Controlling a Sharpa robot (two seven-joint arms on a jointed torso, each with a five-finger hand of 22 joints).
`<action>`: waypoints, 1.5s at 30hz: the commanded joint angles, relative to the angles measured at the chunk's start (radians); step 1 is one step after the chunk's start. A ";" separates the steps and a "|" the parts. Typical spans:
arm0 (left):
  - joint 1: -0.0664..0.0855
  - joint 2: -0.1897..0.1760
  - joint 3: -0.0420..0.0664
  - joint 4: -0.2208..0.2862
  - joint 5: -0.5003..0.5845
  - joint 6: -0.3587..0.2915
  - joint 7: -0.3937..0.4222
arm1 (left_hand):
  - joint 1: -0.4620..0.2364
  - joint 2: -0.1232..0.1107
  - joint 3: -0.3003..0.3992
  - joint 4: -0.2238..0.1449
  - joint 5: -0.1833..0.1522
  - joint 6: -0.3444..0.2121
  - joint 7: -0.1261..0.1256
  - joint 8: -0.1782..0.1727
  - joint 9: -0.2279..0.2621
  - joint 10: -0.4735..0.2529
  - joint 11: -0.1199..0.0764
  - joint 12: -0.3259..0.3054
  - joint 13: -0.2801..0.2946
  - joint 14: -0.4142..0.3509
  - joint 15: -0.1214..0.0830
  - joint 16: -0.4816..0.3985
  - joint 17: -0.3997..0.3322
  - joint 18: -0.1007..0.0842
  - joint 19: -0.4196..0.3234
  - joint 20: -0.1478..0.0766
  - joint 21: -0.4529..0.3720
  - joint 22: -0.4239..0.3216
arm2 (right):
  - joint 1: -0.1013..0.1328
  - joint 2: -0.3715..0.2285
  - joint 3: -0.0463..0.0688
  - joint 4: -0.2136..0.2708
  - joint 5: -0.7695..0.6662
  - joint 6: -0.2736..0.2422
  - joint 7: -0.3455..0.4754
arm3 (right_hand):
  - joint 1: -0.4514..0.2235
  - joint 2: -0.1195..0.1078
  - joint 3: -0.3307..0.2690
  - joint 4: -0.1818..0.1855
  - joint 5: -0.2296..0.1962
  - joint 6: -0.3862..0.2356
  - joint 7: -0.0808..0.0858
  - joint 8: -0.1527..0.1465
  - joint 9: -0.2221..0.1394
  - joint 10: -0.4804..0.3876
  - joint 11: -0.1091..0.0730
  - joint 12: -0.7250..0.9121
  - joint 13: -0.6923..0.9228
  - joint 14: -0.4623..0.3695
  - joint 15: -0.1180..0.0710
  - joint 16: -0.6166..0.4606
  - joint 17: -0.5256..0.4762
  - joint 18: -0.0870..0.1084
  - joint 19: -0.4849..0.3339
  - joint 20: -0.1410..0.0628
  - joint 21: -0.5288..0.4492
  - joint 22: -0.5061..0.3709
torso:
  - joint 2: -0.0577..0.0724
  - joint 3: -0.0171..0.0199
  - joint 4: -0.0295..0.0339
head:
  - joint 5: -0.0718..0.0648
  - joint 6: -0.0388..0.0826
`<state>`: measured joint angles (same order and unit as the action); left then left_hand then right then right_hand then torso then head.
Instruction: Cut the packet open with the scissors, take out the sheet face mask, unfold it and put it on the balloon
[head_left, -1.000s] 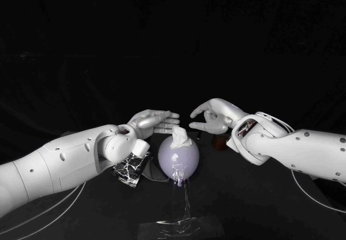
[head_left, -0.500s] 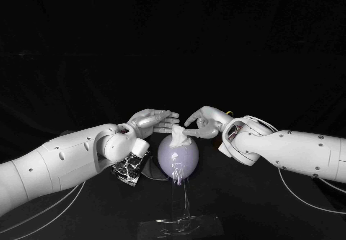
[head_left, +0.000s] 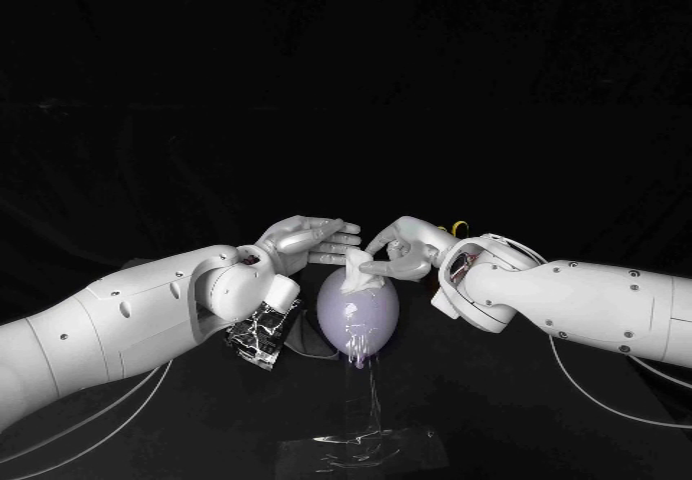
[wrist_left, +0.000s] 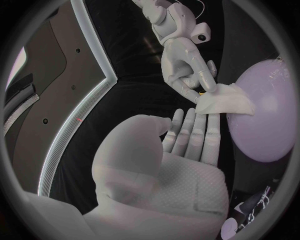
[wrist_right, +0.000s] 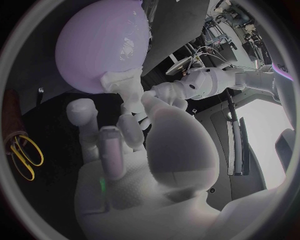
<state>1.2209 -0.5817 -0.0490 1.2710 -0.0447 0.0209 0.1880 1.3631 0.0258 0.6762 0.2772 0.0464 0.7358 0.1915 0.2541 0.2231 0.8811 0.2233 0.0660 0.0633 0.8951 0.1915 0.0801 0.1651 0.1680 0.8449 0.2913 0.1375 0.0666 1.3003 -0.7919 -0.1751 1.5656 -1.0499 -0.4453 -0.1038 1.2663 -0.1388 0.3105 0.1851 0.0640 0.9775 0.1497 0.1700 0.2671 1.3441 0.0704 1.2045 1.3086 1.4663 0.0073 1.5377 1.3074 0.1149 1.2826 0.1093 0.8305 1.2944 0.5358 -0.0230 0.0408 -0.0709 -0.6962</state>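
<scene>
The left hand (head_left: 306, 243) lies flat with its fingers straight and side by side, holding nothing, its fingertips just beside the sheet face mask (head_left: 359, 270). Below its wrist the black-and-silver packet (head_left: 263, 335) lies on the dark surface (head_left: 476, 400). The lilac balloon (head_left: 358, 318) stands upright between the two hands, on a clear stand, with the mask bunched in a crumpled white wad on its top. The right hand (head_left: 407, 252) has its thumb and finger around that wad, not yet closed on it (the rest curl loosely). Yellow-handled scissors (wrist_right: 24, 155) stand in a brown holder beyond it.
</scene>
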 joint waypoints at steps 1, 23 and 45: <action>0.002 0.001 0.001 0.002 0.005 0.017 0.004 | 0.004 -0.010 0.000 -0.005 0.002 -0.003 0.075 0.006 0.001 0.005 -0.001 -0.002 0.001 -0.001 -0.004 -0.002 0.000 0.009 0.008 -0.001 -0.001 0.001 | -0.001 0.001 0.000 0.000 0.020 0.013 0.026 | 0.021 0.012 0.006 0.000 0.006 0.020 -0.003 0.011 0.004 0.009 -0.005 0.012 0.015 0.087 -0.006 0.008 0.222 0.012 0.012 0.000 0.011 0.005 | 0.000 0.0002 -0.0009 | 0.000 -0.001; 0.002 -0.003 0.000 0.002 -0.137 -0.029 0.011 | -0.019 -0.158 -0.112 -0.025 0.002 0.007 0.067 0.027 0.011 0.031 -0.007 -0.001 0.001 -0.007 -0.005 -0.006 -0.001 -0.006 -0.021 0.001 -0.021 -0.002 | -0.001 -0.003 0.000 0.003 0.068 -0.090 0.067 | 0.112 0.089 0.165 -0.096 -0.015 0.096 -0.083 0.222 0.120 0.109 -0.076 0.112 0.081 0.104 -0.068 0.033 0.263 -0.016 0.096 -0.061 0.171 0.077 | 0.000 -0.0001 -0.0001 | -0.001 -0.002; -0.004 -0.005 -0.018 0.009 -0.473 -0.233 0.119 | 0.132 -0.216 -0.492 -0.063 0.002 -0.035 0.067 0.043 0.015 0.015 0.004 0.027 0.007 -0.163 0.021 -0.006 -0.026 -0.045 -0.283 -0.002 -0.076 -0.010 | 0.016 -0.047 0.007 0.075 0.205 -0.112 0.073 | 0.100 0.083 0.189 -0.108 -0.015 0.082 -0.083 0.249 0.135 0.115 -0.077 0.116 0.085 0.104 -0.070 0.033 0.263 -0.017 0.101 -0.064 0.181 0.084 | -0.001 -0.0005 0.0000 | -0.003 0.003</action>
<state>1.2168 -0.5902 -0.0677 1.2756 -0.4521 -0.1576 0.2648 1.4872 -0.1874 0.1870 0.2139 0.0464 0.6954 0.1888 0.2948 0.2374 0.8932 0.2262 0.0906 0.0703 0.7304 0.2127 0.0711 0.1388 0.1076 0.5663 0.2876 0.0599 0.0553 1.3144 -0.8380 -0.1692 1.6375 -0.8700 -0.5499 -0.0444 1.3764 -0.0556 0.4876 0.0826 0.0462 1.0659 0.0694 0.3682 0.3275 1.4216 0.0257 1.3158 1.3093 1.4667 -0.0536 1.5673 1.3076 0.0981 1.3754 0.0449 1.0047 1.3080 0.5348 -0.0228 0.0405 -0.0749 -0.6939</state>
